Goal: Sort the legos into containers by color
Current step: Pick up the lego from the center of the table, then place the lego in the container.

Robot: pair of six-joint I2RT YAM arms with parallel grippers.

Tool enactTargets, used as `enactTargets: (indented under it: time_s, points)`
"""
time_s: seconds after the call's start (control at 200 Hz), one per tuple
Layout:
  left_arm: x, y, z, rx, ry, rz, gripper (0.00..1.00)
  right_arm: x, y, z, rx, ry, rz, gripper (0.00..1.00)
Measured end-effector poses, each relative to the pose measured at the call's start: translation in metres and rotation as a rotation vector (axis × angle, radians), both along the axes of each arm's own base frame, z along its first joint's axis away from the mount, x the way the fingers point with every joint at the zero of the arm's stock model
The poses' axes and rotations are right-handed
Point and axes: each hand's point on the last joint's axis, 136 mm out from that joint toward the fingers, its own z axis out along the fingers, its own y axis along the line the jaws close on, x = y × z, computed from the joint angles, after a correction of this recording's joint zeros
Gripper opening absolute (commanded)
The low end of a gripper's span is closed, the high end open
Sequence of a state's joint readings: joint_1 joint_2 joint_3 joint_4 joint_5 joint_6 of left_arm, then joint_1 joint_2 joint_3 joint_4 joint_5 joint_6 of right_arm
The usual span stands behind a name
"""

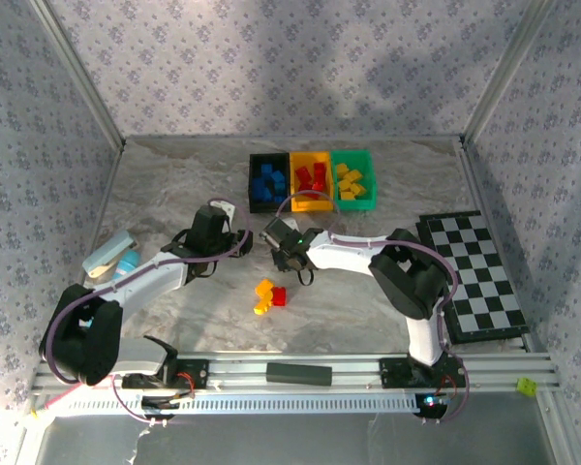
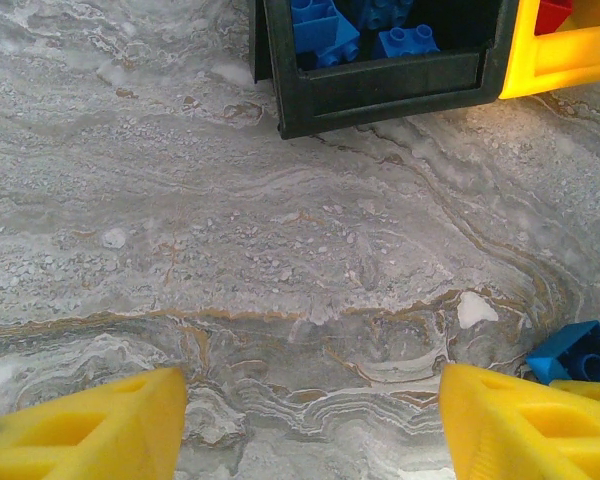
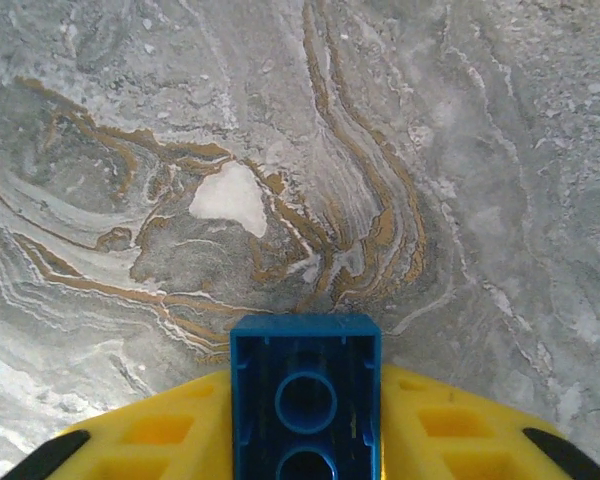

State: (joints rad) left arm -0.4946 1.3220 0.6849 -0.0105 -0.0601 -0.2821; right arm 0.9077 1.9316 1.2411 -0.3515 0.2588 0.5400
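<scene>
The right gripper (image 3: 305,392) is closed on a blue lego (image 3: 305,350), with its yellow fingers (image 3: 160,430) pressed against the brick's two sides. The brick's hollow underside faces the wrist camera and the marble tabletop (image 3: 280,150) lies beyond it; whether the brick touches the surface cannot be told. From above, this gripper sits mid-table, in front of the three bins and apart from them. The left gripper (image 2: 310,385) stands about half open with only bare marble between its fingers (image 2: 90,430), and it is just beside the right gripper, on that gripper's left. Ahead of it is the black bin (image 2: 380,85), which holds blue legos (image 2: 325,30). Next in the row is the yellow-orange bin (image 1: 311,203) with red legos (image 1: 311,177), then the green bin (image 1: 353,204) with yellow legos (image 1: 349,181). The three bins stand side by side at the far side of the table. Two yellow legos (image 1: 262,293) and a red lego (image 1: 279,296) lie loose together on the marble, nearer the arm bases than either gripper. A checkered board (image 1: 474,276) lies at the right edge, and a flat black bar (image 1: 298,373) rests on the rail between the arm bases.
</scene>
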Motion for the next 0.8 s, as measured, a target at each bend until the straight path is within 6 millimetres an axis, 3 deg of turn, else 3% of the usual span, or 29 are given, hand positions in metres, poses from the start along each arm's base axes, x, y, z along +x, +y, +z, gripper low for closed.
enactTargets:
  time_s: [0.185, 0.3, 0.44, 0.54, 0.75, 0.805]
  points:
    - [0.000, 0.001, 0.000, 0.000, 0.000, 0.003, 0.67, 0.002, 0.002, 0.006, -0.022, -0.007, 0.041, 0.30]
    - [0.001, 0.001, 0.000, 0.000, 0.000, 0.004, 0.67, 0.022, 0.016, 0.031, -0.004, -0.051, 0.070, 0.30]
    - [0.002, 0.004, 0.000, 0.001, 0.000, 0.011, 0.67, 0.069, 0.034, 0.081, 0.081, -0.139, 0.076, 0.31]
    - [0.003, 0.007, 0.000, 0.003, -0.001, 0.022, 0.67, 0.110, 0.036, 0.108, 0.135, -0.191, 0.059, 0.32]
    - [0.007, 0.016, -0.002, 0.000, 0.007, 0.054, 0.67, 0.184, 0.032, 0.125, 0.181, -0.240, 0.020, 0.40]
    - [0.008, 0.018, -0.003, 0.000, 0.011, 0.061, 0.67, 0.196, 0.033, 0.125, 0.182, -0.243, 0.021, 0.50]
